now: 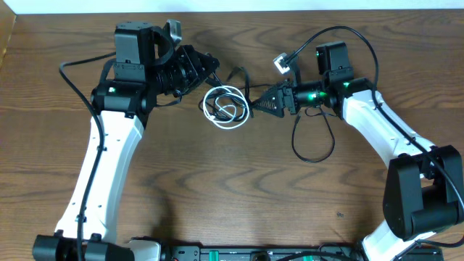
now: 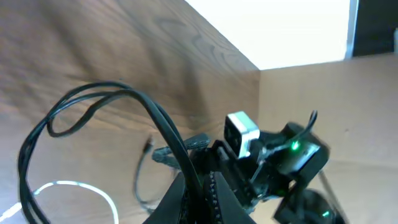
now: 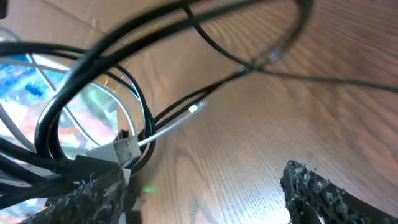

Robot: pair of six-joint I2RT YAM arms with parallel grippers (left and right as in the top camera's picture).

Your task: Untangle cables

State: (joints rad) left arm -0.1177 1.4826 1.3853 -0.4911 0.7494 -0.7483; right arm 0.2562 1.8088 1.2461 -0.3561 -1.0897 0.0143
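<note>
overhead view: a short white coiled cable [image 1: 226, 109] hangs over the brown wooden table [image 1: 217, 188] between the left gripper [image 1: 210, 71] and the right gripper [image 1: 259, 104]. a thin black cable [image 2: 158, 118] arches off the table into the left gripper, whose jaws are pinched on it. the right gripper's jaws stand spread wide just beside the coil, gripping nothing.

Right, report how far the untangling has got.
Done: nothing visible; the white cable and black cable hang looped together. In hand: the left gripper appears shut on the black cable; the right gripper hangs open at the coil. Left: separating them fully.
</note>
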